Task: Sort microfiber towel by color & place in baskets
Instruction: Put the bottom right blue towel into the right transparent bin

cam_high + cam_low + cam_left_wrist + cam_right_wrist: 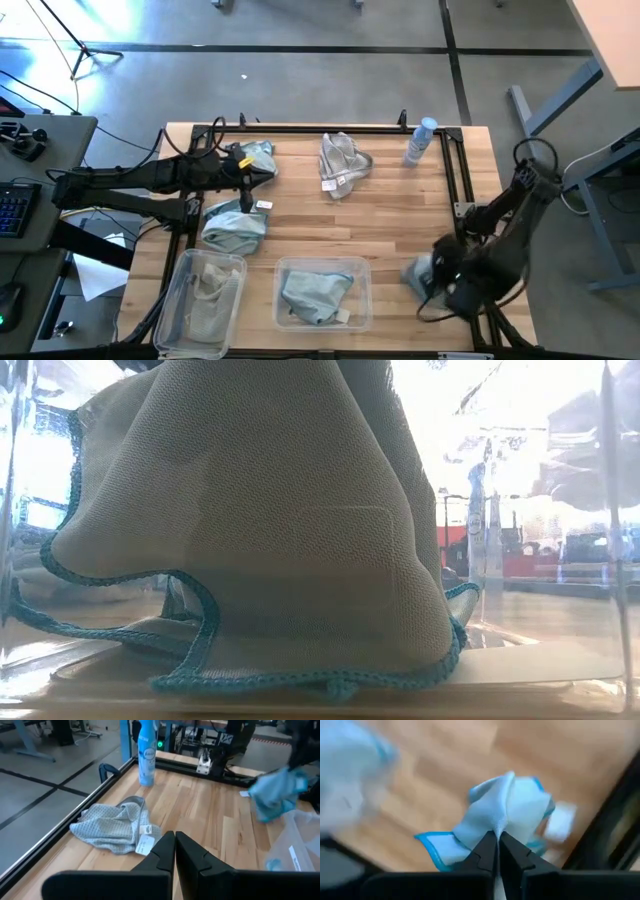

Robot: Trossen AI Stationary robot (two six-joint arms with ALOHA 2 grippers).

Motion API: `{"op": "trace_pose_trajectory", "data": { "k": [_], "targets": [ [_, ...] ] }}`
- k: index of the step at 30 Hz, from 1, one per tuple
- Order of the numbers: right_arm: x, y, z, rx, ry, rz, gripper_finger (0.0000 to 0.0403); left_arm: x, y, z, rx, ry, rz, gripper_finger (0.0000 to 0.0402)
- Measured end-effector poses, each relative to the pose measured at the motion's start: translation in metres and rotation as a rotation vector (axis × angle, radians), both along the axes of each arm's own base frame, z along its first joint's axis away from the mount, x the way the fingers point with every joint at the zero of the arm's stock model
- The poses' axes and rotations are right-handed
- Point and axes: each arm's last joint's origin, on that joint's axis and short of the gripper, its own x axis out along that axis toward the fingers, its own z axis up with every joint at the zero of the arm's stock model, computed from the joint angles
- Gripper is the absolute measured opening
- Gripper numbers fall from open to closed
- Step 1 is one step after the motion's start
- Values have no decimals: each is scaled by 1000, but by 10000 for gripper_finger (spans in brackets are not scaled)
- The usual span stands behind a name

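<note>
My right gripper (497, 840) is shut on a pale teal-blue towel (417, 270) near the table's right near corner; this towel (277, 795) also shows far off in the left wrist view. My left gripper (175, 845) is shut and holds nothing, above a teal towel (258, 157) at the far left. Another teal towel (235, 228) lies nearer. A grey towel (343, 165) lies at the far middle. The narrow basket (183, 270) holds a grey-beige towel (207, 297). The wide basket (362, 275) holds a teal-edged towel (280, 530). My right gripper pinches a bunched fold (498, 822) of the teal-blue towel between its two fingertips (487, 845). Several layers gather at the pinch. The cloth spreads out slack on both sides of the fingers, and a teal-stitched edge (432, 847) hangs free. In the left wrist view it looks lifted off the wood.
A pale blue spray bottle (420, 142) stands at the far right, beside the black frame rail (455, 170). A white tag (263, 205) lies between the two left teal towels. Bare wood stretches across the table's middle (380, 225).
</note>
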Motion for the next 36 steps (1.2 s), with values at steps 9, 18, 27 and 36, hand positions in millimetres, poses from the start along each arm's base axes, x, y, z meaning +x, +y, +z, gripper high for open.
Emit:
{"op": "trace_pose_trajectory", "data": {
  "k": [9,18,27,36],
  "targets": [
    [-3,-47,68,-344,-519,47,2,1,0,3,6,-31,7,0],
    [10,-90,91,-540,-477,84,1,1,0,3,7,-33,9,0],
    [51,-125,88,-564,-295,191,0,1,0,3,7,-32,7,0],
    [93,-138,113,-534,-591,364,0,1,0,3,36,-22,-8,0]
  ]
}}
